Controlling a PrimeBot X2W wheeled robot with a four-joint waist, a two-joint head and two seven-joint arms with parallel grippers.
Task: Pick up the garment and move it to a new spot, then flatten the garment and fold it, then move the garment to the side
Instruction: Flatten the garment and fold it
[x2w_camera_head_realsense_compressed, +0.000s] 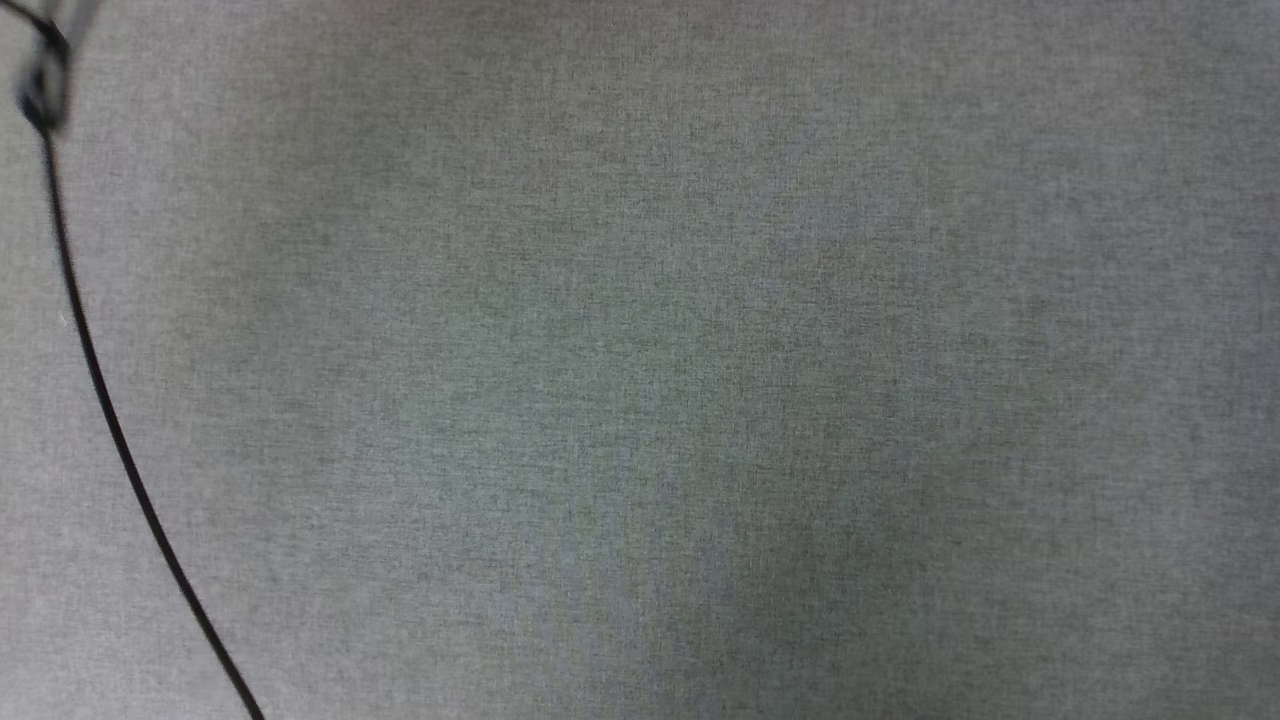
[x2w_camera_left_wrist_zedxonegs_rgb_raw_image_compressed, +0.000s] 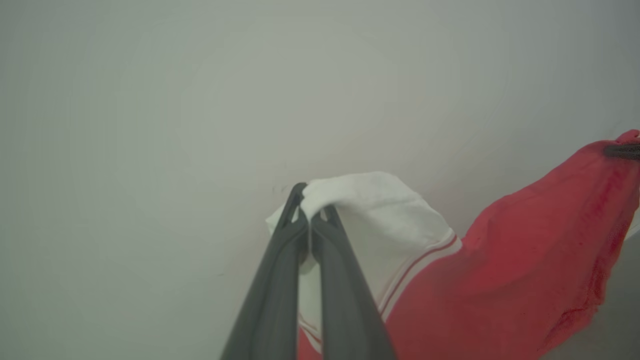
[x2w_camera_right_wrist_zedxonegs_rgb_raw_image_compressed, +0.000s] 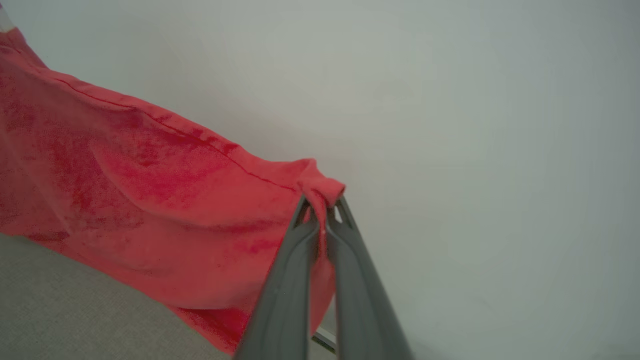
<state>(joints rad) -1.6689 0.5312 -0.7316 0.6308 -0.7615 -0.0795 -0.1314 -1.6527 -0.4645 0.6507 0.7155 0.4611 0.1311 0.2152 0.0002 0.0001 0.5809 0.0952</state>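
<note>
Grey woven fabric surface (x2w_camera_head_realsense_compressed: 700, 400), thin black cable (x2w_camera_head_realsense_compressed: 90, 360) crossing its left side.

The garment (x2w_camera_left_wrist_zedxonegs_rgb_raw_image_compressed: 500, 260) hangs between the left fingers (x2w_camera_left_wrist_zedxonegs_rgb_raw_image_compressed: 280, 290) and the right fingers (x2w_camera_right_wrist_zedxonegs_rgb_raw_image_compressed: 290, 290), above the surface (x2w_camera_right_wrist_zedxonegs_rgb_raw_image_compressed: 75, 310).

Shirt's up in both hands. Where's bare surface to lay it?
The grey surface is bare from the black cable at its left across to the head view's right edge. Crowded: the strip along the cable. Lay the garment right of it.
</note>
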